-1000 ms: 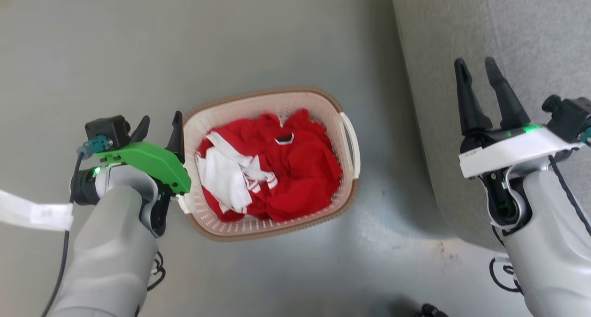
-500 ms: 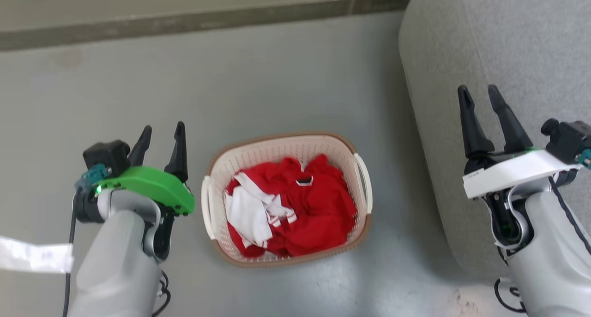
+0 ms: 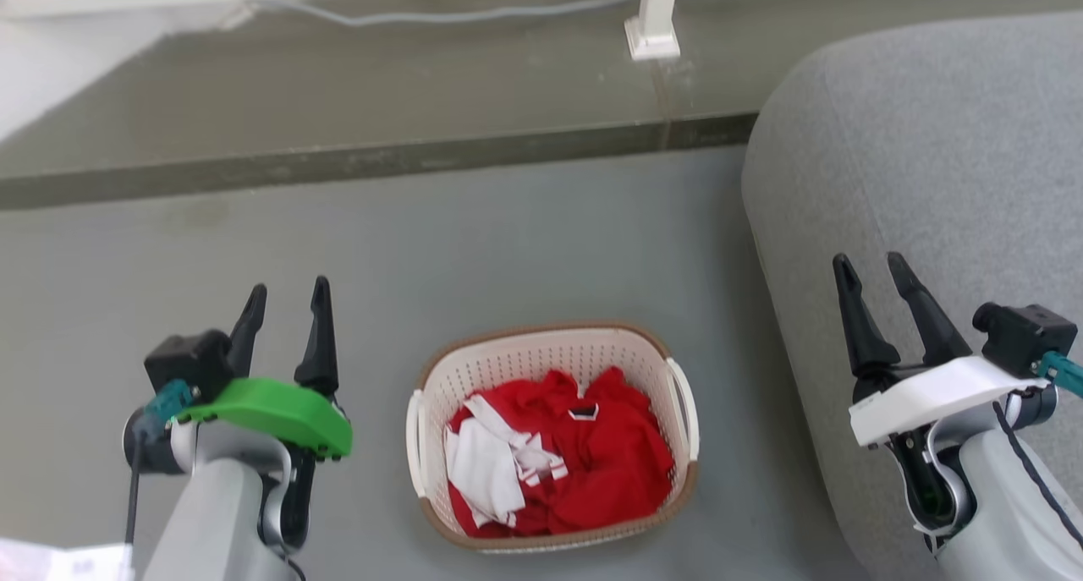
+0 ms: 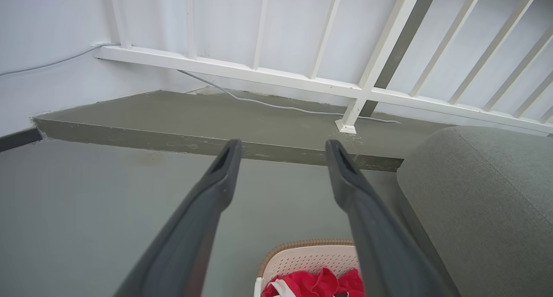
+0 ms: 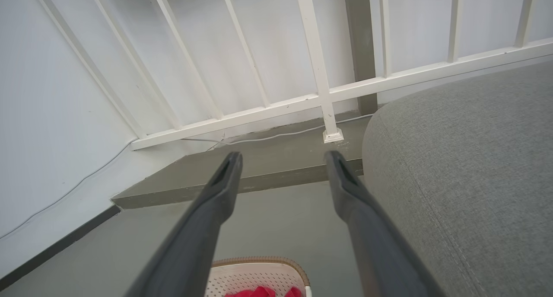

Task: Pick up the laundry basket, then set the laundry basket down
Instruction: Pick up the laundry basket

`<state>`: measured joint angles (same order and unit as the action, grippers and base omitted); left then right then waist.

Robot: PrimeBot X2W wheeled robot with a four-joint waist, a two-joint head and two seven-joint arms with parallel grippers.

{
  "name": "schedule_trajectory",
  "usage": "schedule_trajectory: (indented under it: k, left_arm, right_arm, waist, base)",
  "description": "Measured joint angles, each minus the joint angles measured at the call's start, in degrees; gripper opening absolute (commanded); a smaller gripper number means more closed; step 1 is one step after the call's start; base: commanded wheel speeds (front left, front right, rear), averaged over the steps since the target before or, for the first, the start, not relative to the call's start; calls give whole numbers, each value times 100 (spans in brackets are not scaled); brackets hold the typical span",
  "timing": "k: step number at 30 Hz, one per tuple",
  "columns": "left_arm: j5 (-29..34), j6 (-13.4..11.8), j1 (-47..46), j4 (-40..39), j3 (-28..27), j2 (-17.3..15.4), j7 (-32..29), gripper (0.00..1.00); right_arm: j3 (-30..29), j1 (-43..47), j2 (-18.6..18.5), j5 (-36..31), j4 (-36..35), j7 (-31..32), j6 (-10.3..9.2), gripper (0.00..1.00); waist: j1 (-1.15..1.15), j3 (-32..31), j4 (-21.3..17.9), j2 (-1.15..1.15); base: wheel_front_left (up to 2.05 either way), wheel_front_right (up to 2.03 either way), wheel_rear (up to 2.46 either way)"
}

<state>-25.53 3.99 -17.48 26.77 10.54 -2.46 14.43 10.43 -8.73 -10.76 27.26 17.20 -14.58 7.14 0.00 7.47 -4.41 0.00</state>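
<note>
The laundry basket (image 3: 541, 357), cream-white and perforated with a brown rim and white side handles, stands on the grey floor low in the head view, holding red and white clothes (image 3: 558, 467). Its far rim peeks in at the bottom of the left wrist view (image 4: 302, 245) and the right wrist view (image 5: 259, 262). My left gripper (image 3: 286, 298) is open to the basket's left, apart from it and holding nothing. Over the sofa at the right, my right gripper (image 3: 870, 268) is open and empty too.
A grey sofa (image 3: 931, 183) fills the right side, close to the basket. Beyond the basket a raised concrete step (image 3: 381, 158) runs across, with a white railing post (image 3: 653, 23) and a cable on it. Open floor lies left of the basket.
The head camera has tilted up and away, so the basket sits lower and smaller. My left gripper, close against the basket's left side a second ago, is now clear of it.
</note>
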Motion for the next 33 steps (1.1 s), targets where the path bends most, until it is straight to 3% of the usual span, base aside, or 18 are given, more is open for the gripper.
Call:
schedule_trajectory:
  k: [10, 33]
  left_arm:
    - [286, -104, 664, -580, -131, 2, 0, 100]
    - [492, -107, 1211, -1322, -191, 4, 0, 100]
  right_arm:
    - [32, 127, -42, -313, -78, -1, 0, 100]
    - [-147, 225, 34, -439, -148, 0, 0, 100]
  waist:
    - [0, -417, 116, 0]
    - [0, -371, 108, 0]
  base:
    - [0, 0, 0]
    - [0, 0, 0]
